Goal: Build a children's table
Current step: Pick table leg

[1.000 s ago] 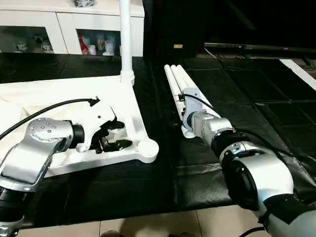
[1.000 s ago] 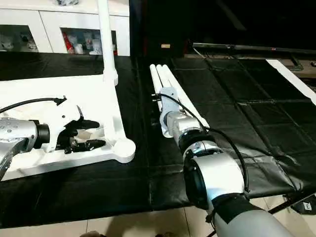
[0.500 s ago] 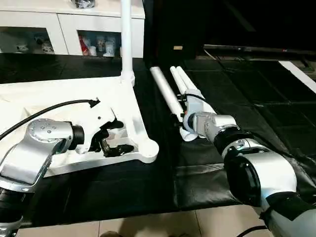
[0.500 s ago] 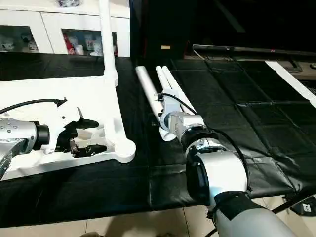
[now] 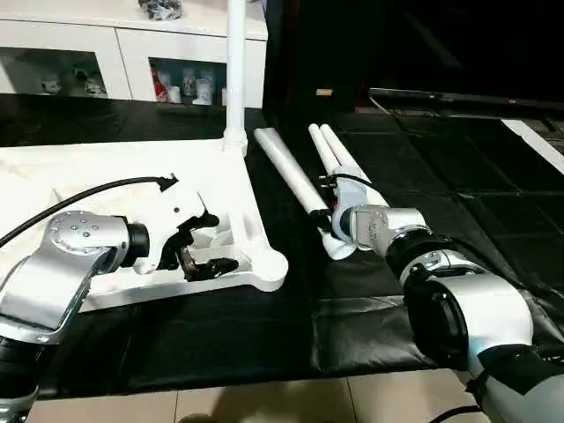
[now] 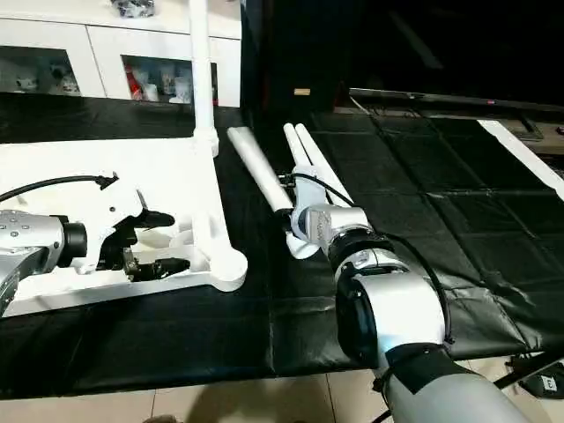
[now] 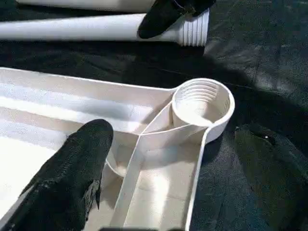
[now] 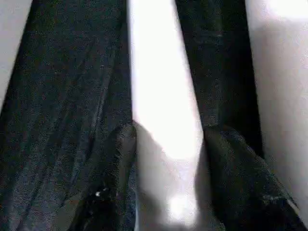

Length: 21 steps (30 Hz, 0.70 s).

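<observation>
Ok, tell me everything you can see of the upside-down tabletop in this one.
The tabletop is white plastic, lying underside up on the black mat, its ribs and raised rim showing. One leg stands upright in the far corner socket. The near corner socket is empty, round, with thread ridges inside. The left gripper hangs open over the ribs near that socket; whether it touches is unclear. Three legs lie on the mat beside the tabletop, apart from it.

Both forearms are clad in silver metal with rounded joint housings, the left housing ringed with small screws. White wrist sections carry black two-fingered grippers, left gripper (image 5: 201, 249) and right gripper (image 8: 166, 159). Black cables are routed along each arm.
</observation>
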{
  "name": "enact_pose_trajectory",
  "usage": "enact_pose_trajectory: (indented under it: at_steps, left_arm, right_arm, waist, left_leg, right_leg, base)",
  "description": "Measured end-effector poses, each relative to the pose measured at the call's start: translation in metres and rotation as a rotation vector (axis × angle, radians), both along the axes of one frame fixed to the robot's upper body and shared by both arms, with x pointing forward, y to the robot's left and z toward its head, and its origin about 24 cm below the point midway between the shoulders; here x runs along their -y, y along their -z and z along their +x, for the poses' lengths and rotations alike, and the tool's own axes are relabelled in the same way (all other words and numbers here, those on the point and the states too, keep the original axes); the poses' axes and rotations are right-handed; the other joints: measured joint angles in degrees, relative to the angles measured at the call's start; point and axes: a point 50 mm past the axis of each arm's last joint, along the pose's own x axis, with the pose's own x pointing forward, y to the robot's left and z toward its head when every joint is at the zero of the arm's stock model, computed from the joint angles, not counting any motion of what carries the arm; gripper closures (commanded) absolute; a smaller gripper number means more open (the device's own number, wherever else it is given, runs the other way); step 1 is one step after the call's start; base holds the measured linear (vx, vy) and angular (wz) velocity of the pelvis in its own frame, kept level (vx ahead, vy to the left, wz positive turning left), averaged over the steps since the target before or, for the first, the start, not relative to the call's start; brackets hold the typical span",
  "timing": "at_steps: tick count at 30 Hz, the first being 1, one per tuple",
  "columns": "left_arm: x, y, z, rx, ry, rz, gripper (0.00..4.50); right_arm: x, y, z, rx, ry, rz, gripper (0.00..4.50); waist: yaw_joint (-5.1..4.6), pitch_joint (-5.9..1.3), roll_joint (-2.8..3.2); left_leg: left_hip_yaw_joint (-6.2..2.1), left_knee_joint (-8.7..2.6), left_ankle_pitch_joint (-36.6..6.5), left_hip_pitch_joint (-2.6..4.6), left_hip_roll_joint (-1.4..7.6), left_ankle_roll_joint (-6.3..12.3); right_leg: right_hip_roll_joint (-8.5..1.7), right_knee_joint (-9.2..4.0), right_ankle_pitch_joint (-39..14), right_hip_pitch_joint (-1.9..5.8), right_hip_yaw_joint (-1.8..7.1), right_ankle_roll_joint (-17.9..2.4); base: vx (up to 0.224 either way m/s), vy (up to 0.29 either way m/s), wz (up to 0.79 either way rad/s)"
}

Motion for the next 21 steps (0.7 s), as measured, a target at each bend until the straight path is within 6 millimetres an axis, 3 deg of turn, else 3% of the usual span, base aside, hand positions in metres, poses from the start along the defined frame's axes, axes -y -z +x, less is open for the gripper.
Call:
enact_pose_trajectory:
  at_steps: [13,21]
  left_arm:
    - [0.002,0.001,0.001,0.005,-0.006,-0.004,0.00]
    - [0.012,0.006,0.011,0.071,-0.096,-0.137,0.00]
  right_arm:
    - [0.004,0.002,0.001,0.037,0.076,0.078,2.64]
    - [-0.011,-0.007,0.003,0.115,0.013,0.312,2.64]
  waist:
    - [-0.03,-0.06,-0.09]
    - [0.04,0.13,0.19]
  left_leg:
    - [0.00,0.00,0.00,0.03,0.00,0.00]
    - [-0.01,0.00,0.01,-0.60,0.02,0.00]
  right_leg:
    - [0.00,0.00,0.00,0.01,-0.01,0.00]
    - [0.01,0.01,0.06,-0.49,-0.04,-0.10]
  base:
    - [0.000,0.000,0.00]
    - [0.000,0.000,0.00]
